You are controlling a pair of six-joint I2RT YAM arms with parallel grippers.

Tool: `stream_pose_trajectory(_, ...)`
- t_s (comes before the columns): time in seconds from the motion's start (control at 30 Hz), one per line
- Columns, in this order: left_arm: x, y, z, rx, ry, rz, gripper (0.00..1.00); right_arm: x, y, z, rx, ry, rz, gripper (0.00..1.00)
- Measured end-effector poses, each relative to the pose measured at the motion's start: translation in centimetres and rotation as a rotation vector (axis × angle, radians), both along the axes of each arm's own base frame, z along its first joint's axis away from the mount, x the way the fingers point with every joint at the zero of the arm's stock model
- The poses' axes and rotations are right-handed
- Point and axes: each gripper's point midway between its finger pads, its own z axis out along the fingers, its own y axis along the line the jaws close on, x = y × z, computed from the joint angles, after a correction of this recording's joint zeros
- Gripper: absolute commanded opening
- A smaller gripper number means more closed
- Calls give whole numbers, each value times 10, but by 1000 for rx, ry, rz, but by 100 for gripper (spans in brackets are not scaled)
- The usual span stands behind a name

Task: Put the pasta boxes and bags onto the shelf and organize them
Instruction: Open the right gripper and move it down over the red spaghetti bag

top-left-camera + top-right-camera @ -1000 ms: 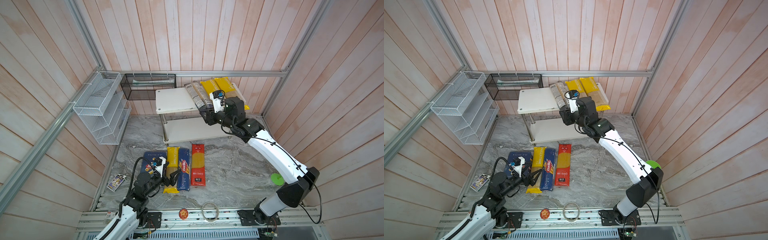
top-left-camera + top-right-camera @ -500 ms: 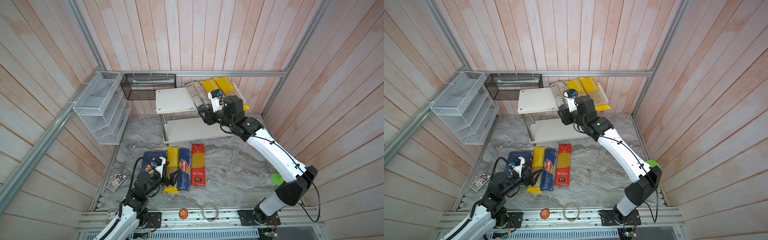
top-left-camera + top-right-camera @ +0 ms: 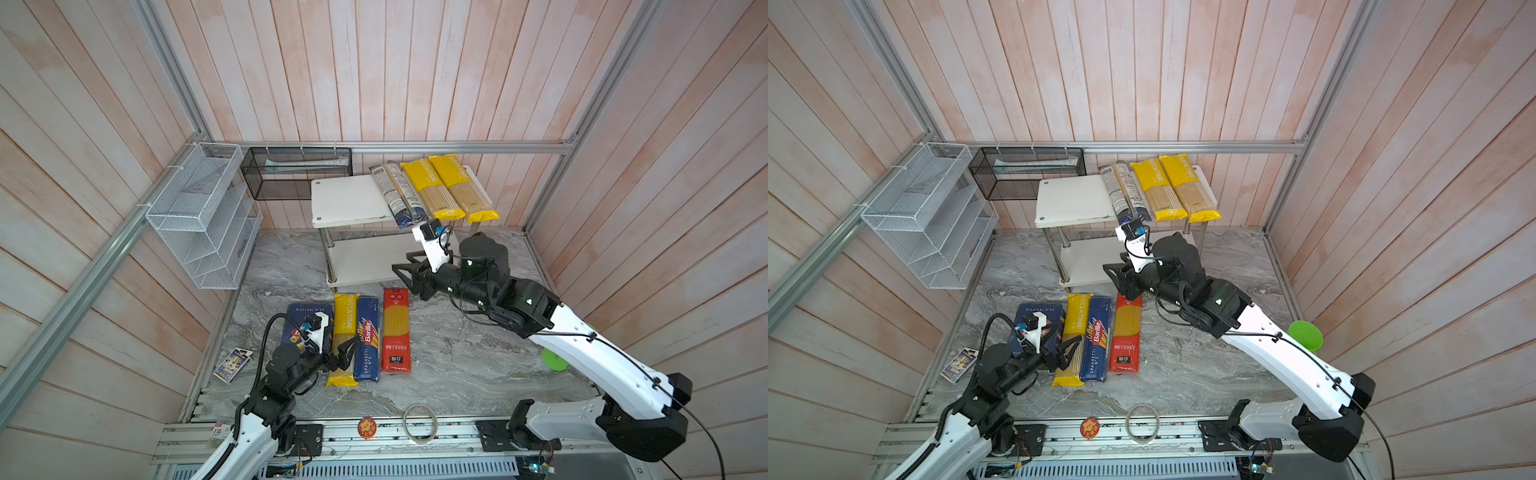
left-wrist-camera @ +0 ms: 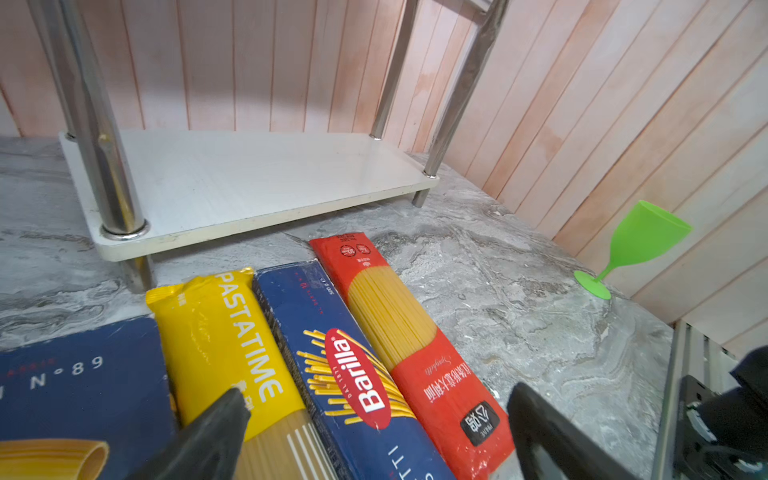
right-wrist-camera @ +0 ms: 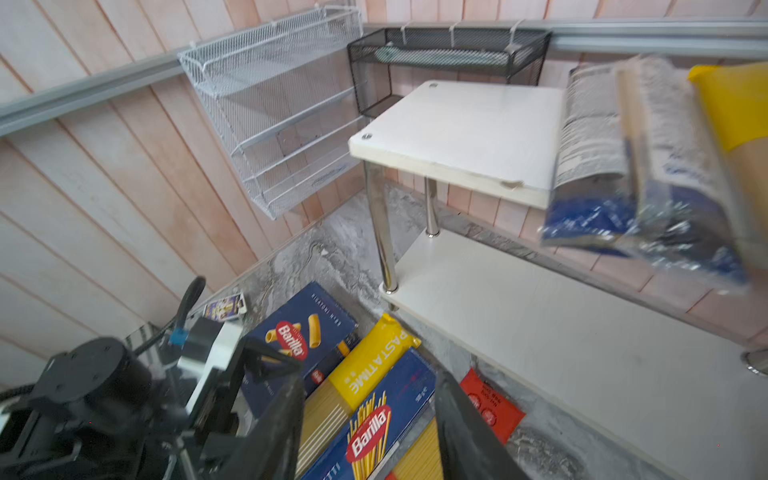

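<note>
Moving claw: the right claw has drawn back from the shelf top and hangs open, empty, by its front edge.
Clear bag: left on the shelf top beside two yellow bags.
Left claw: open, empty, before the shelf.
Counter: rigatoni box, third yellow bag, spaghetti box, red bag in a row before the shelf.
Meaning: three done, four left; red bag looks nearest.
</note>
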Motion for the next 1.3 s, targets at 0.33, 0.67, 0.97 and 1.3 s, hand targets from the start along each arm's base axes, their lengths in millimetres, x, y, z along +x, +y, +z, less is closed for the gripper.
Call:
stream_pose_trajectory(0.33,20,29,57,38,-65,198,100,-20,-15,-129,-215,215,-113,57)
stream_pose_trajectory(0.67,18,37,39,84,-23,227,100,-28,-37,-216,-217,374,-251,72)
stream_pose_trajectory(0.97,22,35,24,115,27,224,99,-25,-42,-264,-206,442,-362,83)
stream_pose_trajectory(1.3,21,35,26,113,18,222,100,-25,-25,-315,-281,514,-373,93)
